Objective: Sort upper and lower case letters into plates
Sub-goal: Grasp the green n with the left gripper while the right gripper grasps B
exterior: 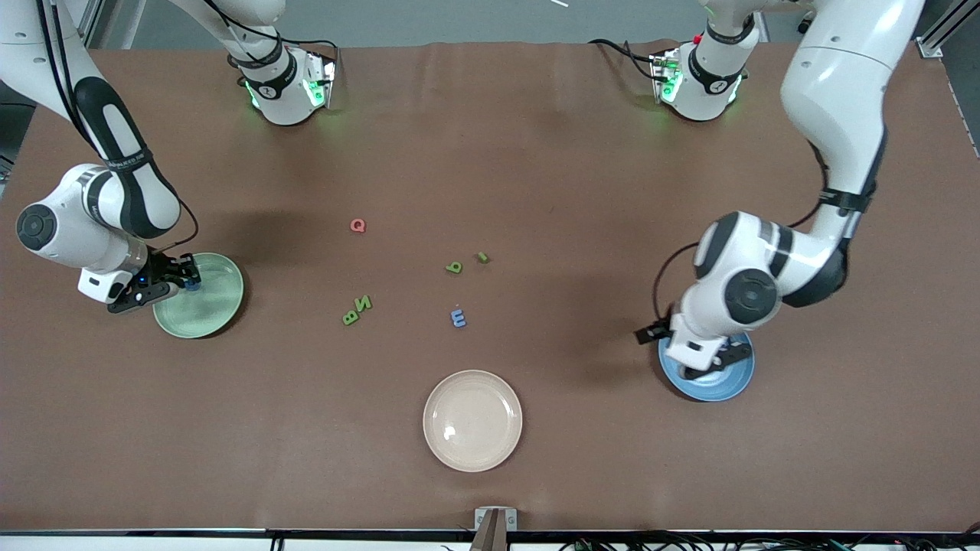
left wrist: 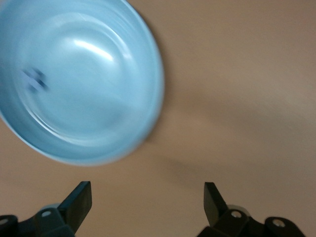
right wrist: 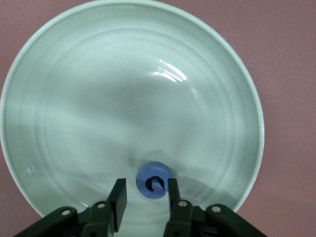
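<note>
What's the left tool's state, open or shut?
Open. In the left wrist view the left tool shows fingers spread wide with nothing between them, beside the blue plate.

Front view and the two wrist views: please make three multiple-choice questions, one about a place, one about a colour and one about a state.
1. The right gripper is over
A. the pale green plate
B. the cream plate
C. the blue plate

2. The Q on the table is
A. green
B. blue
C. pink

3. The left gripper is
A. shut on a letter
B. open and holding nothing
C. shut on a plate's rim

Answers:
1 A: the right wrist view looks straight down into the pale green plate.
2 C: it is the only pink letter.
3 B: by the blue plate, its fingers stand wide apart with only table between them.
</note>
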### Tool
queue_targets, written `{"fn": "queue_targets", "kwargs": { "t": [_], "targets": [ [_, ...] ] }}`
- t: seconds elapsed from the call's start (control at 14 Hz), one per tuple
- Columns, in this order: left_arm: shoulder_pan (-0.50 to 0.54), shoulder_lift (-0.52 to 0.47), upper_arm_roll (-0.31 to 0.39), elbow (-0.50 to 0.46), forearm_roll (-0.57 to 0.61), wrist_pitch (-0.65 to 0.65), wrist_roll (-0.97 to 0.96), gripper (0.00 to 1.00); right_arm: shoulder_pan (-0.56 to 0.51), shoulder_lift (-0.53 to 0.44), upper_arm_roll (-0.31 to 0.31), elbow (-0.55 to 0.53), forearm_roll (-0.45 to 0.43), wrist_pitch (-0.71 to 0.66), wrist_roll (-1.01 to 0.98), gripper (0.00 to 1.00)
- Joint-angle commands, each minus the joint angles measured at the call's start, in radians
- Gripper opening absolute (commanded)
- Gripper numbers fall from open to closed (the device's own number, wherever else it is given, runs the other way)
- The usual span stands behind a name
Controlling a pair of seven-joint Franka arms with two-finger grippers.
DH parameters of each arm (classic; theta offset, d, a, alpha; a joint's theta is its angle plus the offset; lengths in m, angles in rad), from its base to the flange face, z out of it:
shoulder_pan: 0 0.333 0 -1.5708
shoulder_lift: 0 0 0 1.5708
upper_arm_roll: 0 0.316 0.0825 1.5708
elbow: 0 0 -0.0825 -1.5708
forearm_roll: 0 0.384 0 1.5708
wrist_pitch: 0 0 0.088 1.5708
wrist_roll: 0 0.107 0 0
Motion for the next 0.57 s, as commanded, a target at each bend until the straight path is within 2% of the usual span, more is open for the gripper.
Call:
{"fn": "queue_targets", "kwargs": {
  "t": [0.0,0.21,0.43,0.5],
  "targets": [
    [-0.114,-0.011,0.004,-0.011,0.005,-0.004,-0.167,1.0,-0.012,-0.041,0.021,-0.019,0.022,0.001,-0.023,0.89],
    [-0.231,0.006,0.004,-0.009,-0.006,0.021,-0.391,0.98,0.032,-0.06,0.028,0.064,0.028,-0.121,0.008,0.88],
    [-0.327,0.038,0.004,-0.011,-0.006,0.114,-0.659,0.95,0.117,-0.063,0.028,0.148,0.027,-0.209,0.196,0.88],
    [-0.361,0.048,0.004,-0.012,-0.006,0.148,-0.739,0.9,0.151,-0.063,0.028,0.168,0.027,-0.227,0.283,0.88]
  ]
}}
